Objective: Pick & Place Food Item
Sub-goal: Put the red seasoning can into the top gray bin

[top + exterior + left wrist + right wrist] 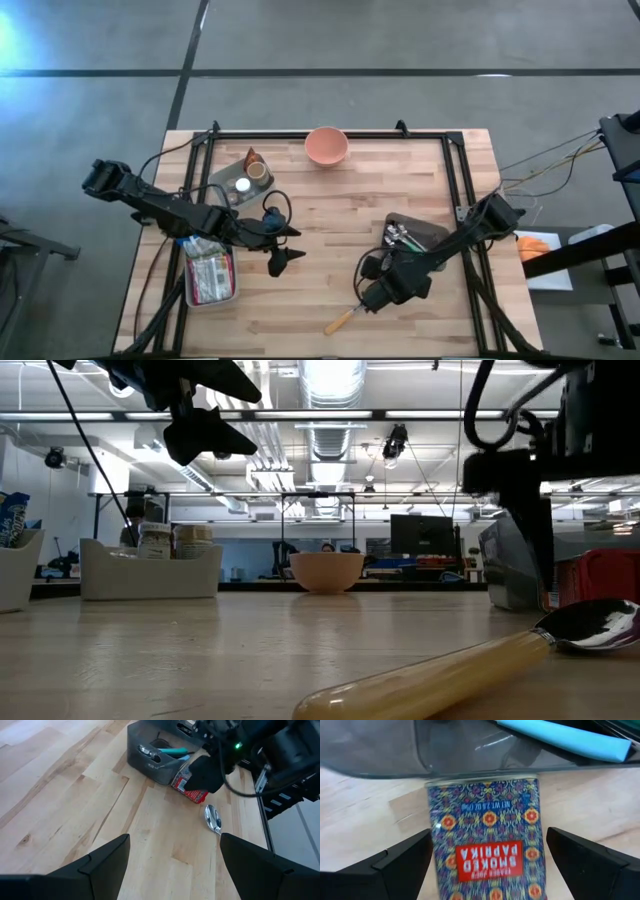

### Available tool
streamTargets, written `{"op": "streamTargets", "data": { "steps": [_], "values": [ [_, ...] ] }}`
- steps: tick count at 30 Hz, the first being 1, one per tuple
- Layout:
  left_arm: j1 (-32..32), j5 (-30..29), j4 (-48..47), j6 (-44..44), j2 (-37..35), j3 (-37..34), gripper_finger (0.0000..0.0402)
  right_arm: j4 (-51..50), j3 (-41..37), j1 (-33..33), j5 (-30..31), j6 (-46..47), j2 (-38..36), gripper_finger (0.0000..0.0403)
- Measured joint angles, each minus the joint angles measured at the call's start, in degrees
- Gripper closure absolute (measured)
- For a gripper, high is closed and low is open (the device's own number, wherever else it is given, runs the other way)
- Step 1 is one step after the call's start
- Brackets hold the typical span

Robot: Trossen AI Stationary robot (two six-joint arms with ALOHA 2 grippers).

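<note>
Nearest the front edge of the pale butcher-block table (330,215) lies a spoon (340,321) with a smooth cream-yellow handle and a shiny metal bowl, its long axis slanting from near left toward far right. Just beyond its bowl hangs the right gripper (485,870), jaws spread wide, one on each side of a flat rectangular smoked paprika tin (487,845). The tin, printed in a blue, red and gold tile pattern with a red label, lies flat on the wood, its long axis running near to far, its far end touching the grey plastic utensil bin (415,235). Left of centre, the left gripper (283,247) hovers above the table, jaws wide and holding nothing. Near left sits a clear tray (208,277) of packets. At the far edge stands a round terracotta-pink bowl (326,146).
</note>
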Motion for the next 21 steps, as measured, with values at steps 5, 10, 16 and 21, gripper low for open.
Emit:
{"op": "streamTargets", "data": {
  "steps": [5, 10, 16, 21],
  "values": [
    [0.00, 0.02, 0.00, 0.00, 0.00, 0.00, 0.0089, 0.47, 0.02, 0.03, -0.33, -0.20, 2.45, 0.0023],
    [0.00, 0.01, 0.00, 0.00, 0.00, 0.00, 0.0089, 0.88, 0.02, 0.44, -0.24, -11.81, 2.95, 0.0023],
    [0.00, 0.01, -0.02, 0.00, 0.00, 0.00, 0.0089, 1.09, 0.91, 0.44, 7.50, -14.86, 1.72, 0.0023],
    [0.00, 0.02, -0.02, 0.00, 0.00, 0.00, 0.0089, 1.36, 1.70, 0.37, 9.23, -20.06, -0.12, 0.0023]
  ]
}}
